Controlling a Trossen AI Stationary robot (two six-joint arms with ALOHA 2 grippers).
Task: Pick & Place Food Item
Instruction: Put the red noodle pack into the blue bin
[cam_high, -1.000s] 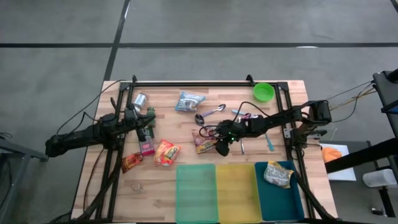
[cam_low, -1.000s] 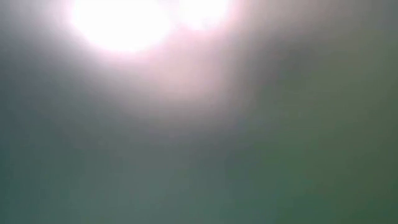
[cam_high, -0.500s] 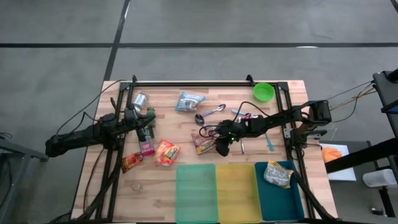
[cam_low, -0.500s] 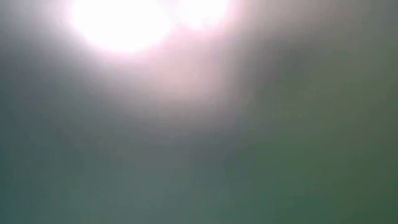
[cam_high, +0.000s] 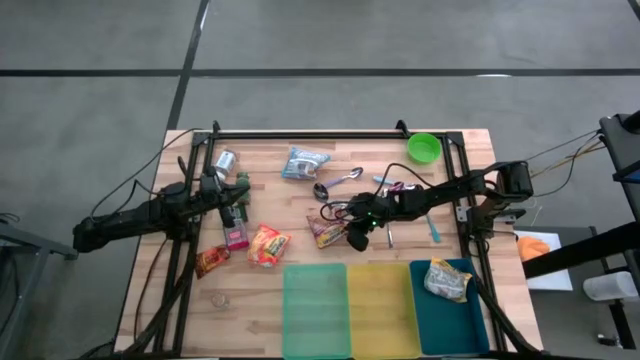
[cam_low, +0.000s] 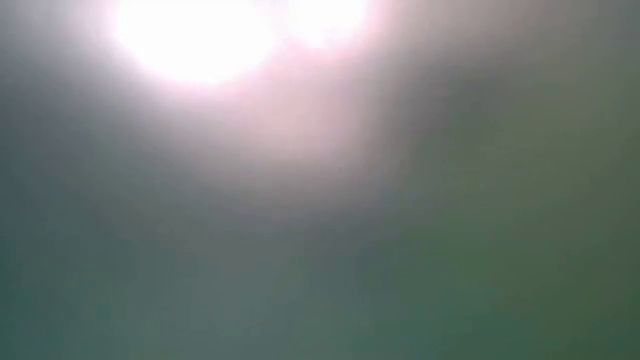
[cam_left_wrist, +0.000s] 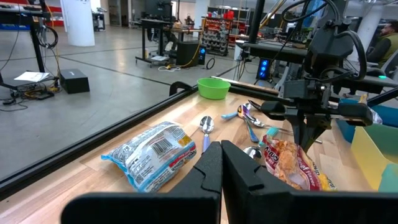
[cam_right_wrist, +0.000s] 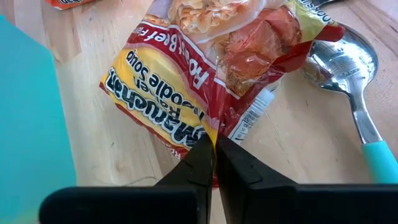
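Near the bench's middle lies the ramen noodle packet (cam_right_wrist: 205, 81), light, crinkly and slippery, its noodle block probably brittle. The right hand (cam_right_wrist: 214, 152) is pinched shut on its film edge, a sensible hold.

- The high view looks straight down from well above the wooden table (cam_high: 300, 195), taking in its whole top and the floor around.
- The low view gives only glare and haze.
- The left wrist view looks level across the table into the room.
- The right wrist view looks close down on the ramen packet (cam_right_wrist: 205, 74), which the high view (cam_high: 325, 232) and the left wrist view share.
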